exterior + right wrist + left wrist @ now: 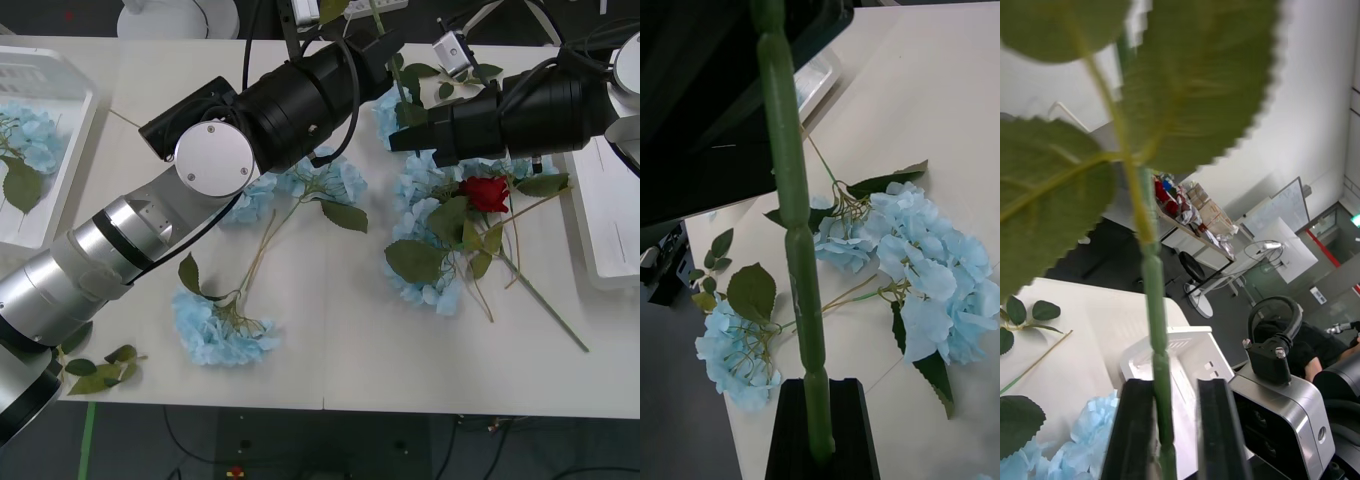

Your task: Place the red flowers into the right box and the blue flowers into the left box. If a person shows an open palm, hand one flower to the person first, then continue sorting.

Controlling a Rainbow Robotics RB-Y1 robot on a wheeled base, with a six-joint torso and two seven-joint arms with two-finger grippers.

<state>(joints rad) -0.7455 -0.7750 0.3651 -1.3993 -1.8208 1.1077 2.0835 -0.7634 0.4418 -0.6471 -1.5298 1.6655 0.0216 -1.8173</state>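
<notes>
Blue flowers [225, 330] litter the table [330, 340] beneath both arms.

A white surface [330, 340] fills most of the frame — in the lower left corner a small bloomless leaf sprig [98, 368] lies near its edge.

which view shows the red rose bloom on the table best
The front view: the red rose lies open on the table, right of centre, among blue hydrangeas. The wrist views show none of that bloom, just green stems up close.
</notes>
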